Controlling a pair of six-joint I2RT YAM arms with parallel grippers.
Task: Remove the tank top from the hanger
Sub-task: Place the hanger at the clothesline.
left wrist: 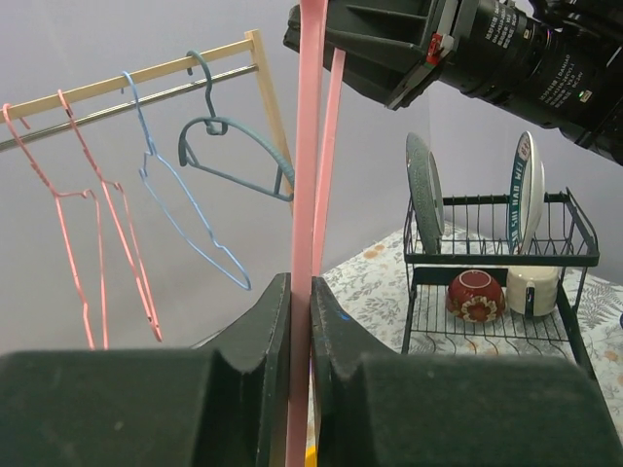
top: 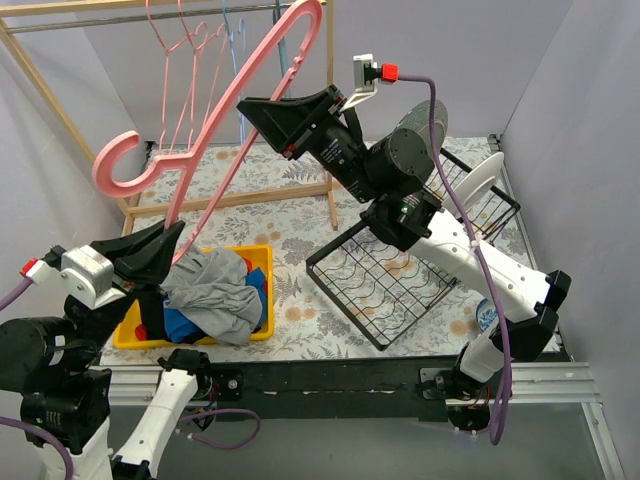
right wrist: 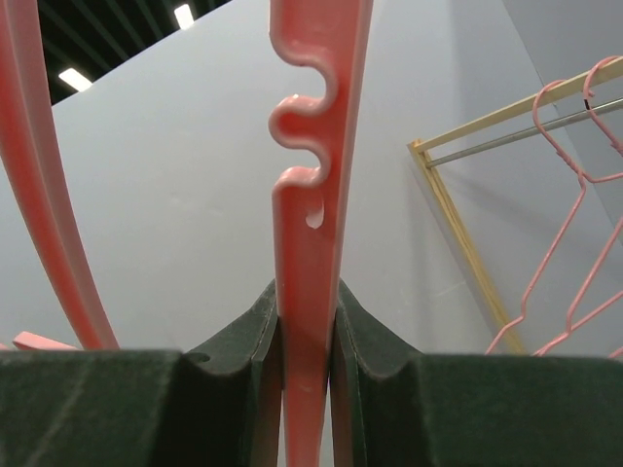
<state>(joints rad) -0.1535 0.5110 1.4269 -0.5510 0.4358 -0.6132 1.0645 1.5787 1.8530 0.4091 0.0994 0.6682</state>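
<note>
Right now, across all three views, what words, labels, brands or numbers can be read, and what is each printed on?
On the white plate in the dish rack: blue lettering, part of which reads roughly "SHI BAR".
On the right arm's black cylindrical motor housing: white lettering in several lines, too blurred to read.
On the blue-and-white round object beside the right arm's base: any print is too small to read.
On the pink plastic hanger: no markings visible.
</note>
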